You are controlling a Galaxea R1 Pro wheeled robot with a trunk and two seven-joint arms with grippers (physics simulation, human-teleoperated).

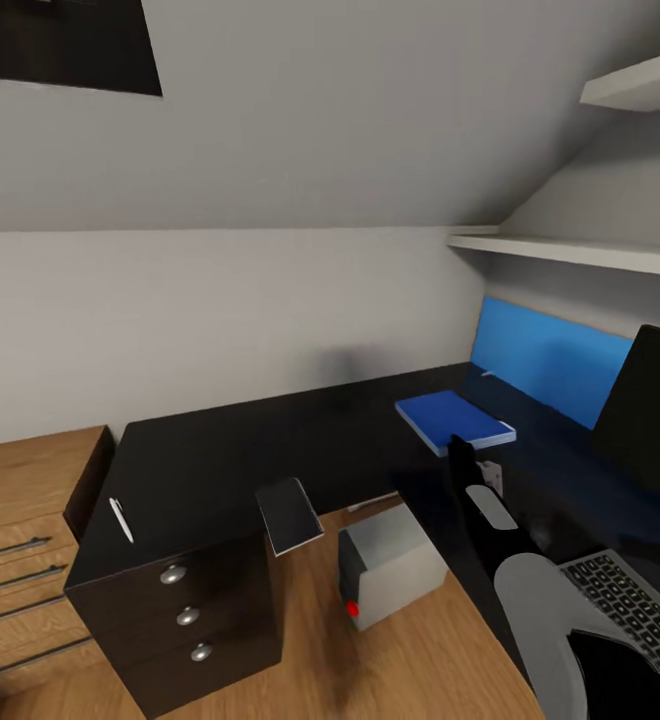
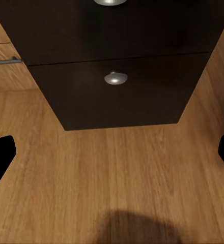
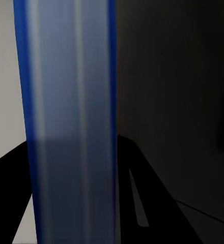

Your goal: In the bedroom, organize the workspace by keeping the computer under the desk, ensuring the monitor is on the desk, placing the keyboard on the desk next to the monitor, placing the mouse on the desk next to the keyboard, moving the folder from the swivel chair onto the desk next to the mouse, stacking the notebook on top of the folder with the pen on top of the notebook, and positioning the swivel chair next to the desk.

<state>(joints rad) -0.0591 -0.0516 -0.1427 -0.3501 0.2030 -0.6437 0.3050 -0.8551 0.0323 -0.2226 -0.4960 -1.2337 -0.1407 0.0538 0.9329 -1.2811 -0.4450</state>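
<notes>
We see the blue folder point(image 1: 455, 421) lying on the black desk point(image 1: 230, 440), its end pinched edge-on between our right gripper point(image 3: 74, 168) fingers. The notebook point(image 1: 289, 515) overhangs the desk edge at eight o'clock from it, above the computer point(image 1: 390, 578); the pen point(image 1: 121, 520) lies farther toward nine. Left gripper point(image 2: 112, 152) fingers are spread over floor.

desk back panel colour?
Bright blue; the back panel shows best in the head view, behind the folder.
</notes>
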